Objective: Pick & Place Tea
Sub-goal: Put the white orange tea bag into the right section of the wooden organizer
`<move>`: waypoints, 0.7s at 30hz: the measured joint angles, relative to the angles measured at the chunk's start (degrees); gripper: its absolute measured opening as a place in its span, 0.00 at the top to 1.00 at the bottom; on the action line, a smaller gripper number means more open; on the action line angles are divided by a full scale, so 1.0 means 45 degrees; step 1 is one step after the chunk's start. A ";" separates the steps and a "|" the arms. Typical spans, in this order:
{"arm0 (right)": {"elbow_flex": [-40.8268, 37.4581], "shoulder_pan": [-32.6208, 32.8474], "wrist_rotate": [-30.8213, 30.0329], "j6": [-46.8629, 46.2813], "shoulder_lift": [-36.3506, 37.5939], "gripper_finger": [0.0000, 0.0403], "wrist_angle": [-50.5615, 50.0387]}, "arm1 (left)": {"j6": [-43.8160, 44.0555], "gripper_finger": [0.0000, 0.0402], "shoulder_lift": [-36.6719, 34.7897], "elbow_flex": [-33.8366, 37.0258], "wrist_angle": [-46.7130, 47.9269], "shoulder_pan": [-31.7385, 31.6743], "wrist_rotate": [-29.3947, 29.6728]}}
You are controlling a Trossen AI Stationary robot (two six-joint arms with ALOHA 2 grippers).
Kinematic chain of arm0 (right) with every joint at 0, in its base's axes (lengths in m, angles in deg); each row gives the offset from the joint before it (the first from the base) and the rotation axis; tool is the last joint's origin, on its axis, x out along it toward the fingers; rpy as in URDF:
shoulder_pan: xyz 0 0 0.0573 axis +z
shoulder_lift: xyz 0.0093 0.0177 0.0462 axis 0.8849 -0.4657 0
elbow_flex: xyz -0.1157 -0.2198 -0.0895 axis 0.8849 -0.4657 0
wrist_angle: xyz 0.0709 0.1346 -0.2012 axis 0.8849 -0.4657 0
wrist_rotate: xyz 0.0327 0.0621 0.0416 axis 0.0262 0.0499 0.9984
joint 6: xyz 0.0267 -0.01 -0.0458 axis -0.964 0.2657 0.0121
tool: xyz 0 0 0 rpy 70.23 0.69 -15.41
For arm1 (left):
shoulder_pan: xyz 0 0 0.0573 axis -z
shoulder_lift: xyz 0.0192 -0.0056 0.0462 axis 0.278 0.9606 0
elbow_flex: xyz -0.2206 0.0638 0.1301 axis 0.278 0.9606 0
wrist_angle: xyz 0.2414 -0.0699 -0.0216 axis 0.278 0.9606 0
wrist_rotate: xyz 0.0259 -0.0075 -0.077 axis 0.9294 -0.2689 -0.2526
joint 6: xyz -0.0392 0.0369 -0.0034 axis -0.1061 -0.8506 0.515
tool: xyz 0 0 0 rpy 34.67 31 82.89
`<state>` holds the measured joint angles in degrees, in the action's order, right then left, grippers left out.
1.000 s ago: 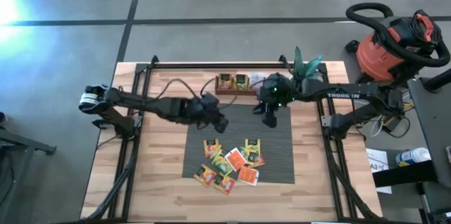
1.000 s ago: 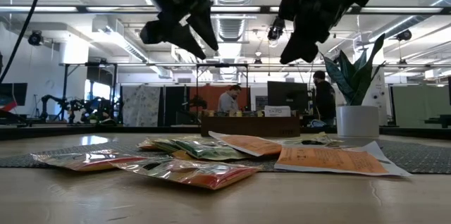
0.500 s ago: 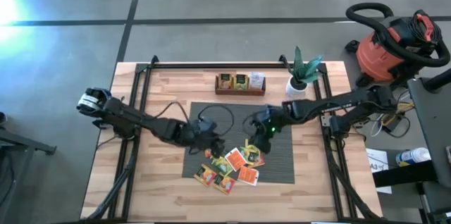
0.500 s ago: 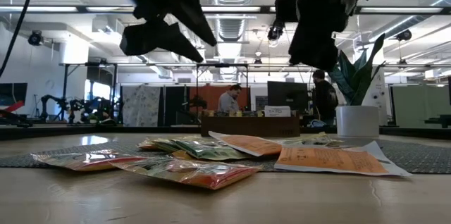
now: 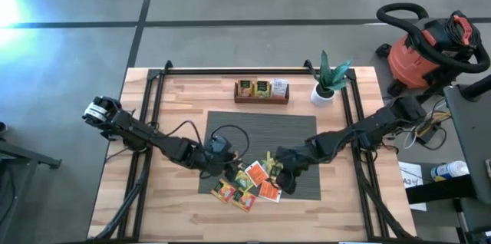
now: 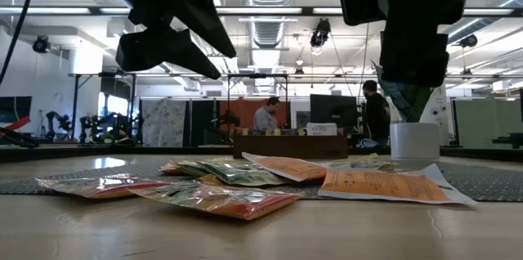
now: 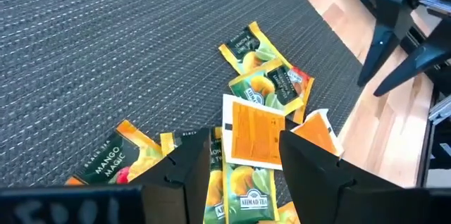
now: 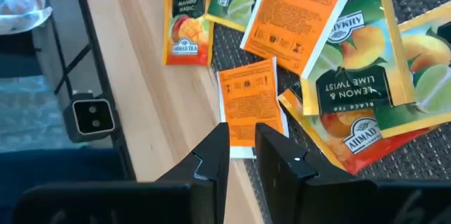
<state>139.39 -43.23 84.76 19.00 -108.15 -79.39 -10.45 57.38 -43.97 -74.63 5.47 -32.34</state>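
Note:
Several flat tea sachets point(image 5: 251, 179), orange, green and yellow, lie in a loose pile on the near part of the grey ribbed mat point(image 5: 261, 133); some overlap. My left gripper point(image 5: 227, 169) hovers over the pile's left side, open, with sachets point(image 7: 257, 129) below its empty fingers. My right gripper point(image 5: 285, 176) hovers at the pile's right side, its fingers a narrow gap apart and empty, above an orange sachet point(image 8: 246, 101) at the mat's edge. In the low view both grippers point(image 6: 214, 54) point(image 6: 413, 68) hang well above the sachets point(image 6: 237, 186).
A dark wooden tray point(image 5: 261, 90) holding a few sachets stands at the far middle of the table, a potted plant point(image 5: 326, 84) to its right. Black frame rails point(image 5: 146, 121) run along the table's left and right sides. Bare wood lies near the front edge point(image 5: 253, 225).
Both grippers have come toward the table's near edge and sunk toward the sachet pile. The right one has travelled from beside the tray to the pile's right side and has rolled at the wrist. The left one has swung over the pile's left side. The sachets have not moved.

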 joint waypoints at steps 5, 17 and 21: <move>0.0000 0.0579 -0.0887 -0.0588 0.0052 0.82 0.0138 | -0.0002 0.59 0.0000 -0.0150 -0.0083 -0.0003 -0.0007; -0.0005 0.0804 -0.0970 -0.2358 -0.0807 0.82 0.0928 | 0.0483 0.59 0.0146 -0.0194 -0.0389 -0.0104 -0.0015; -0.0010 0.0805 -0.0194 -0.2995 -0.1858 0.81 0.2401 | 0.0494 0.59 0.0654 0.0082 -0.0878 -0.0243 0.0010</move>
<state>139.35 -39.61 83.89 5.52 -116.51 -68.58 -8.22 60.32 -43.60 -78.58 4.37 -32.30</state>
